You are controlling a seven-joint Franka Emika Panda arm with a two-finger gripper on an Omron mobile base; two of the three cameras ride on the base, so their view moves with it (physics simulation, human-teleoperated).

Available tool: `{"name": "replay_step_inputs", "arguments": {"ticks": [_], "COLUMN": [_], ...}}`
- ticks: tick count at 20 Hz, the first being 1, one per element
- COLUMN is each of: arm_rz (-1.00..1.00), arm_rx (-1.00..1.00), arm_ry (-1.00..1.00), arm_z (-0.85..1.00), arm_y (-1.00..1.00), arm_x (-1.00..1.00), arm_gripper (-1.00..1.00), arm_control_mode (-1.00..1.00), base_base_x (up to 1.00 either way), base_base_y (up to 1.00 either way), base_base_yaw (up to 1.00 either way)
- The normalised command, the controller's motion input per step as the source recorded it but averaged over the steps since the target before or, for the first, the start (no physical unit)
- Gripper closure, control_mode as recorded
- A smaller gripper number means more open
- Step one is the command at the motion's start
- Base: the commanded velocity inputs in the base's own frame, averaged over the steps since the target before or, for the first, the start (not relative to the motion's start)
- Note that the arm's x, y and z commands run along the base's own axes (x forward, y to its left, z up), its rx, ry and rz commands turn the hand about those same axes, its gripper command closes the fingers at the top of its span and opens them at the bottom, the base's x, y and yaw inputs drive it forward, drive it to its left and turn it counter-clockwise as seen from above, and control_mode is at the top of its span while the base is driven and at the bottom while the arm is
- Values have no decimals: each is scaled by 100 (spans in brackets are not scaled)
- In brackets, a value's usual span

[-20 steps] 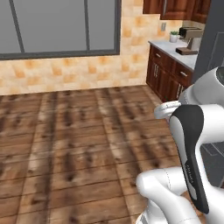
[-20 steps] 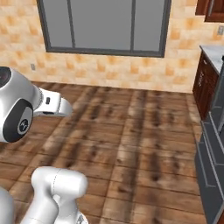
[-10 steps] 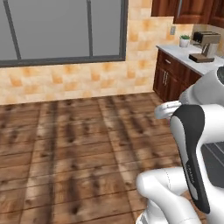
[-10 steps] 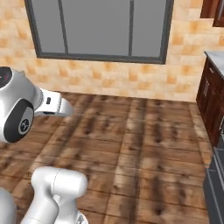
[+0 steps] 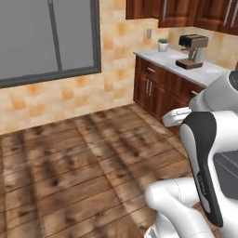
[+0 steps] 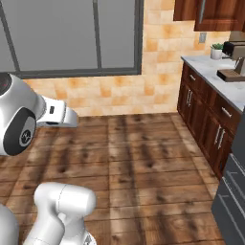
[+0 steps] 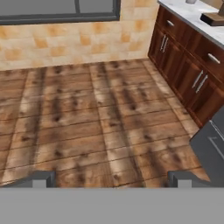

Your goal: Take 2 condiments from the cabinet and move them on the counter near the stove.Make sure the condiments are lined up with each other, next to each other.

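The gripper (image 7: 112, 181) hangs over the wooden floor (image 7: 87, 122), fingers spread wide and holding nothing. The counter (image 5: 186, 69) runs along the right wall, a coffee machine (image 5: 191, 51) and potted plant (image 5: 162, 44) toward its far end, wall cabinets (image 5: 186, 11) above it.

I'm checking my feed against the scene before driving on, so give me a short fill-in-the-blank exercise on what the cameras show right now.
1. The coffee machine stands on the ____.
2. The small potted plant sits by the wall, left of the ____ in the left base view.
3. The end effector has its fingers wide ____ above the wooden floor.
4. The base cabinets under the counter are dark ____.

Missing words: counter; coffee machine; open; wood
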Motion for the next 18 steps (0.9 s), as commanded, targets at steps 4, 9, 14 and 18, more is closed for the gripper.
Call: {"name": "replay_step_inputs", "arguments": {"ticks": [4,9,14,18], "arm_rz": [0,0,0,0], "arm_rx": [0,0,0,0], "arm_ry": [0,0,0,0], "arm_z": [0,0,0,0], "arm_y": [0,0,0,0], "arm_x": [0,0,0,0], "arm_gripper": [-100,-100,-100,-100], "arm_control_mode": [100,100,100,100], "base_base_x": [100,83,59,62], "base_base_y": [77,71,73,77], "base_base_yaw": [-39,-54,-65,-66]}}
